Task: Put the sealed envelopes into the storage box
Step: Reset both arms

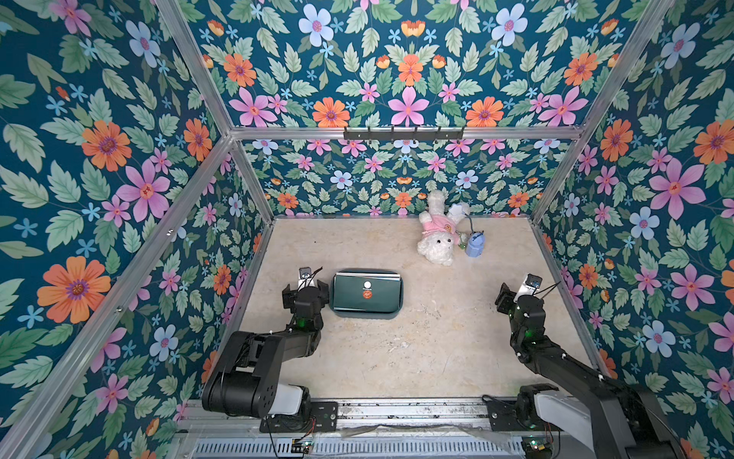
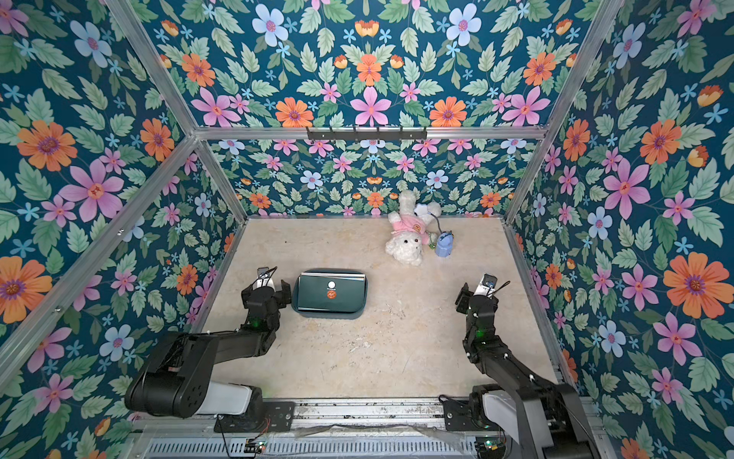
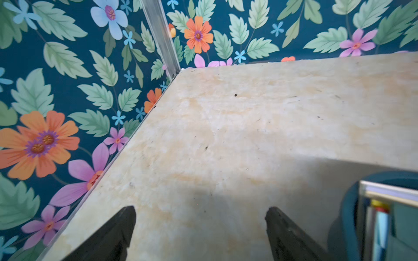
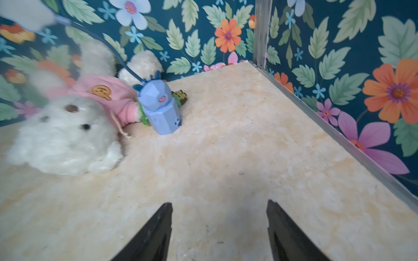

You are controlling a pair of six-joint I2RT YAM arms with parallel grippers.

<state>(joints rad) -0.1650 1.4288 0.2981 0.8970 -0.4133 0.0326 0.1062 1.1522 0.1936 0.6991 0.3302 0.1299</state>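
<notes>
I am holding my left pincer (image 3: pixel 201 209) wide open, with its two dark fingers (image 3: pixel 117 232) standing well apart; nothing is lying between them except bare table (image 3: pixel 248 113). Just beside this pincer, on the side facing my right arm, the storage box (image 3: pixel 346 203) is resting flat on the table, its short wall near my inner finger but not touching it. The sealed envelopes (image 3: pixel 384 194) are lying stacked inside the box, and their pale, yellow, red and light blue edges are showing at the near corner. In both top views a dark green envelope (image 1: pixel 365 302) (image 2: pixel 331 302) is lying uppermost, with a white round sticker (image 1: pixel 367 284) and an orange sticker (image 1: pixel 366 295) showing on it. I am holding my right pincer (image 4: pixel 219 202) open too, gripping nothing, above bare table and well apart from the box. Ahead of this pincer, toward the side of my left arm, a white plush rabbit (image 4: pixel 63 135) in pink is lying on the table, and a small light blue desk lamp (image 4: pixel 160 108) is standing beside it. Beyond both, the floral wall (image 4: pixel 339 67) is enclosing the table.
</notes>
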